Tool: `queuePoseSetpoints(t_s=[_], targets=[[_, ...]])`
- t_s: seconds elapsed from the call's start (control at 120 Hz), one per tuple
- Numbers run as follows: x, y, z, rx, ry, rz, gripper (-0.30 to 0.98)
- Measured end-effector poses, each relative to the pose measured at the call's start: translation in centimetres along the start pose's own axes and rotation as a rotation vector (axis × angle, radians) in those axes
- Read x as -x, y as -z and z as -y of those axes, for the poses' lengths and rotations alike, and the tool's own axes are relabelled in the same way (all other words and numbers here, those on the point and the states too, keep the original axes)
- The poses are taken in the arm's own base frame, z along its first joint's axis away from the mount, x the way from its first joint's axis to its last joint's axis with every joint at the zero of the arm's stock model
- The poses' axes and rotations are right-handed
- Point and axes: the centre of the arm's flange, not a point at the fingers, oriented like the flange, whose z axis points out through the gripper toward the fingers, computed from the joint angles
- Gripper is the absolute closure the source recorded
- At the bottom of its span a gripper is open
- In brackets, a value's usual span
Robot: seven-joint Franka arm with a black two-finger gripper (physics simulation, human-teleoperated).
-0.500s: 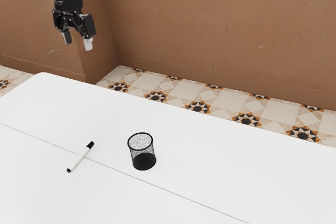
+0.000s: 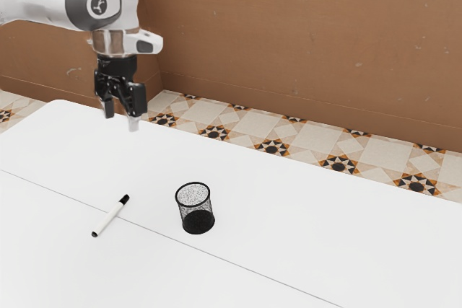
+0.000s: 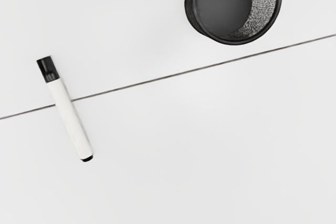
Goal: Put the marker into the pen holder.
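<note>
My gripper [image 2: 121, 119] hangs above the table in the exterior view, its two fingers apart and open, with nothing between them. Below it a white marker [image 2: 110, 216] with black ends lies flat on the table. The black mesh pen holder [image 2: 196, 209] stands upright, a short distance from the marker toward the exterior view's right. In the wrist view the marker [image 3: 68, 114] lies across a thin dark line, and the pen holder [image 3: 233, 9] shows its open top, with no pen in it.
The white table [image 2: 289, 229] carries a thin seam that passes under the marker. Beyond its far edge are a patterned tile floor [image 2: 245, 124] and a brown wall [image 2: 303, 41].
My gripper has come down toward the table and moved toward the exterior view's right, with its fingers still apart. The marker and pen holder have stayed where they were.
</note>
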Motion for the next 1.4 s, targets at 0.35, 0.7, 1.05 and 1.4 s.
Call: queuePoseSetpoints(t_s=[0.35, 0.7, 1.05, 1.4], targets=[[-3.2, -23.4, -5.0, -0.02, -0.07, 0.018, 0.0], [-1.8, -26.3, 9.1, -0.005, 0.273, -0.091, 0.0], [-2.3, -29.4, 11.4, -0.025, 0.342, -0.111, 0.0], [-2.7, -30.5, 11.8, -0.037, 0.353, -0.113, 0.01]])
